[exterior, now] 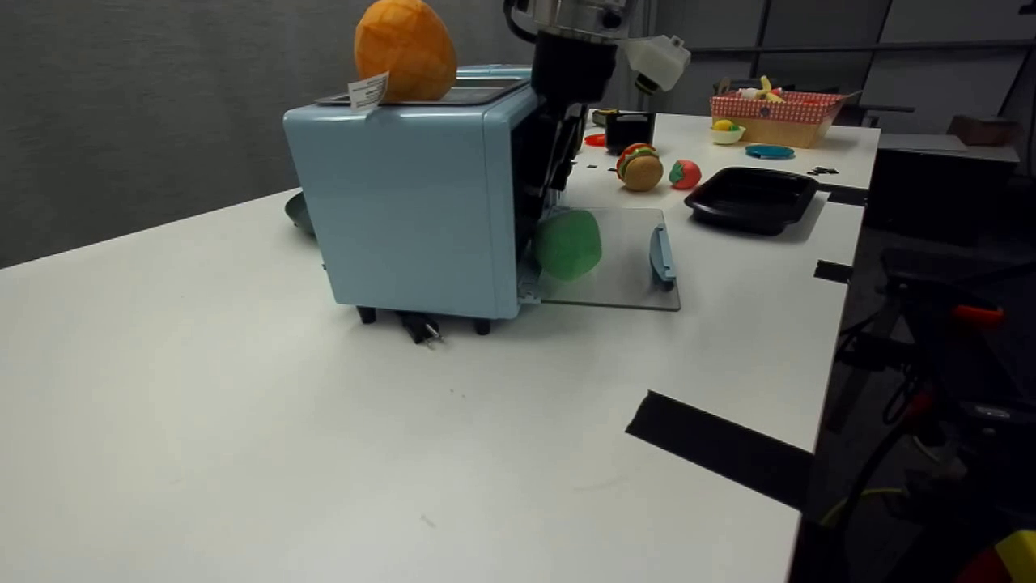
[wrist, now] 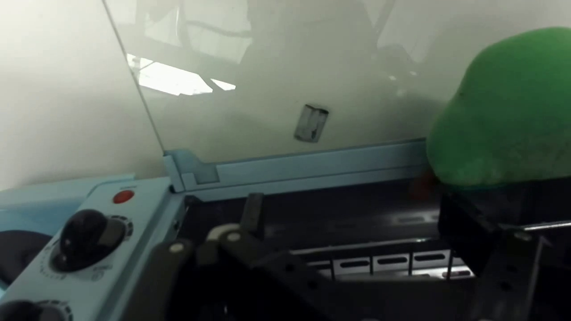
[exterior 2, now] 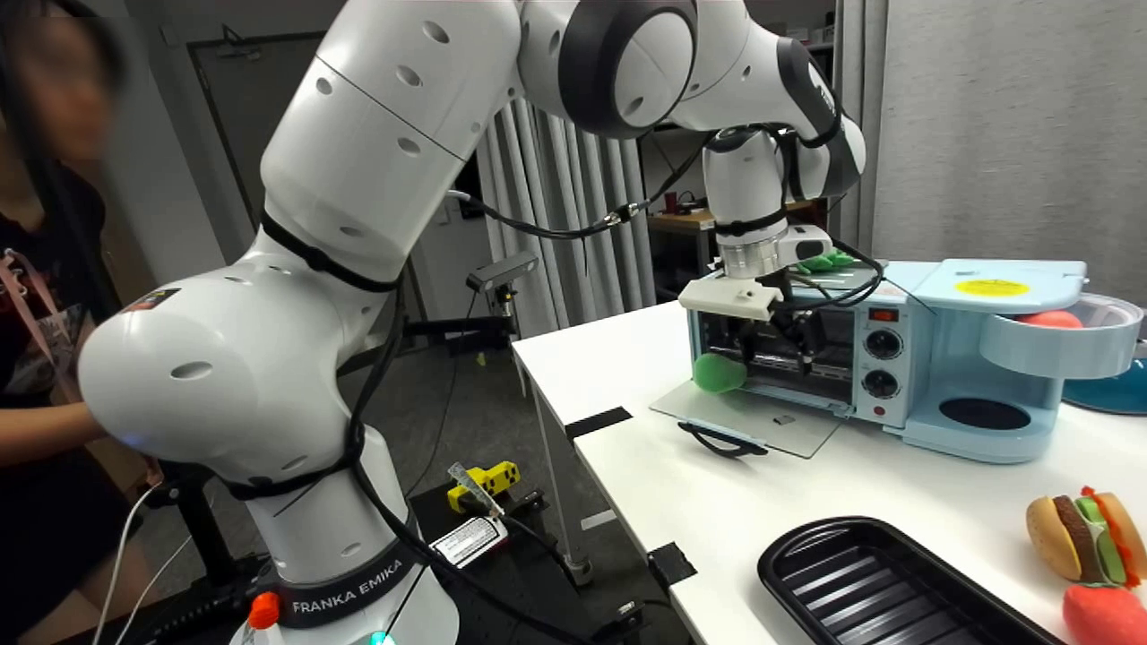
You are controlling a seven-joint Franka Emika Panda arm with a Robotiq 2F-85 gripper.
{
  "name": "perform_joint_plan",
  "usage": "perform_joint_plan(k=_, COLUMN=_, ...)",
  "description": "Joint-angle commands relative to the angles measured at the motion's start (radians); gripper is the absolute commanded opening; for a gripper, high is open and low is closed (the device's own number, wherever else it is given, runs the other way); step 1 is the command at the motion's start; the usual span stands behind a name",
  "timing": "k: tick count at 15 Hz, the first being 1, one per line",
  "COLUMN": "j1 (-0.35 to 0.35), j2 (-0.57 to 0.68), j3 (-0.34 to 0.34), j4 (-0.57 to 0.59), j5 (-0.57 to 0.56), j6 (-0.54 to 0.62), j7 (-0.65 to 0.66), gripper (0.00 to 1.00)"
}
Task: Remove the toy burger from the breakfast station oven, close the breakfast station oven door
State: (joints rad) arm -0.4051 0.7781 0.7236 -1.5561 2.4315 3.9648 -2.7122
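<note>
The toy burger [exterior 2: 1084,537] rests tipped on its side on the smooth white surface [exterior: 324,445], outside the breakfast station oven [exterior: 396,210], its matte tan buns clasping a dark brown patty, a green slice and a wavy red layer; a rounded red strawberry toy [exterior: 685,175] with a green leafy cap sits just beside it. Near both lies a glossy black pan [exterior 2: 878,582], rectangular with softened corners and, in an exterior view, a ribbed floor. The oven is a light blue box with slick, flat walls, stubby dark feet and round black knobs [exterior 2: 883,345]. The breakfast station oven door [exterior 2: 744,412], a thin greyish see-through sheet with a light blue edge and a curved dark handle, is folded down roughly level. A lumpy, dull-green rounded piece [wrist: 508,116] sits at its hinge edge, by the opening. The end effector [wrist: 352,213] points down at the oven's mouth, its black jointed fingers [wrist: 253,214] spread well apart; between them the wrist view shows thin metal bars and a slotted plate [wrist: 390,269]. On the oven's roof rests a bulging orange ball [exterior: 409,48] with creased, cloth-like skin and a white tag [exterior: 368,91].
</note>
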Motion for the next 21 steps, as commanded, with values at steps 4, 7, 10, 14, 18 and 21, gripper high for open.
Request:
perform_joint_plan(k=4, j1=0.034, j2=-0.016, j3=-0.036, j4=0.039, j5=0.035, j6=0.042, j7=-0.052, gripper=1.00)
perform_joint_plan(k=7, j1=0.023, j2=-0.048, j3=-0.035, j4=-0.003, j5=0.063, j6=0.048, j7=-0.048, gripper=1.00)
perform_joint_plan(k=10, j1=0.015, j2=-0.087, j3=-0.035, j4=-0.044, j5=0.097, j6=0.061, j7=-0.043, gripper=1.00)
perform_joint_plan(k=14, j1=-0.051, j2=-0.135, j3=0.046, j4=-0.135, j5=0.075, j6=0.067, j7=0.019, gripper=1.00)
perform_joint_plan(k=18, j1=-0.105, j2=-0.166, j3=0.093, j4=-0.240, j5=0.080, j6=0.050, j7=0.034, gripper=1.00)
perform_joint_plan(k=21, j1=-0.136, j2=-0.178, j3=0.110, j4=-0.315, j5=0.080, j6=0.041, j7=0.051, gripper=1.00)
